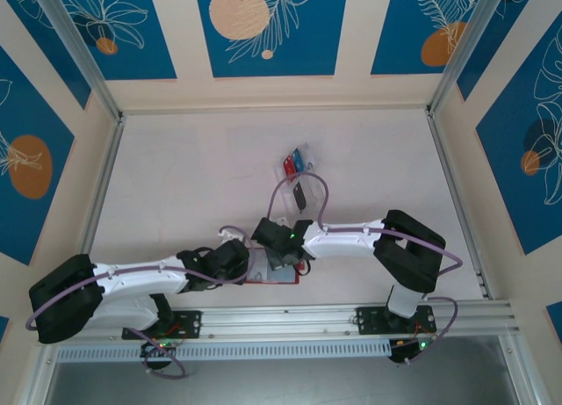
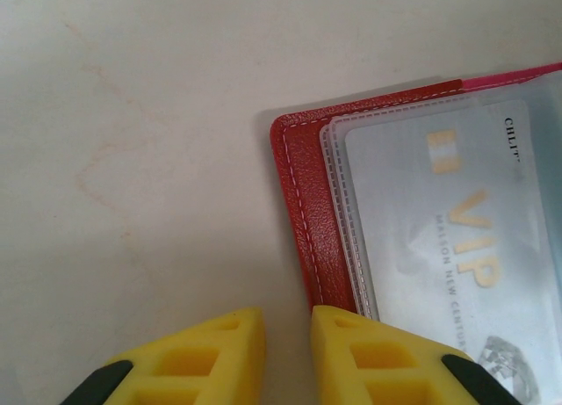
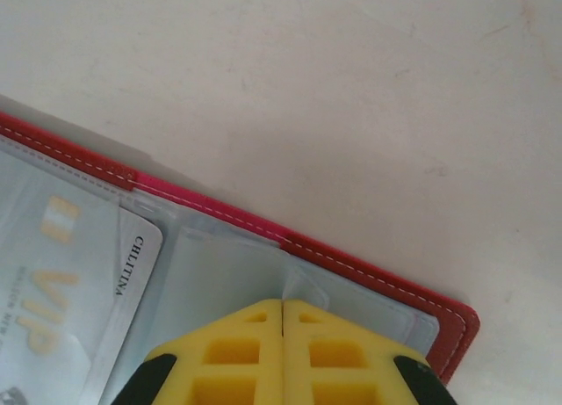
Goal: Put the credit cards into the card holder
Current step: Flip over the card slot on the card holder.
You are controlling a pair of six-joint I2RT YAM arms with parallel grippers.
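- Left claw (image 2: 288, 324): yellow fingers slightly apart, right one over the edge of the open red stitched card holder (image 2: 303, 185) on the white tabletop (image 2: 132, 159).
- Under the holder's clear sleeve: silver VIP card (image 2: 457, 238).
- Right claw (image 3: 282, 307): fingers pressed together, tips on the holder's clear pocket.
- From above: small red, blue and black cards (image 1: 297, 163) lying well beyond both claws.

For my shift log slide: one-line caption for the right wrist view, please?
Right tool shut over a clear sleeve of the open red card holder, VIP card pocketed alongside.

1 overhead — 2 close wrist views
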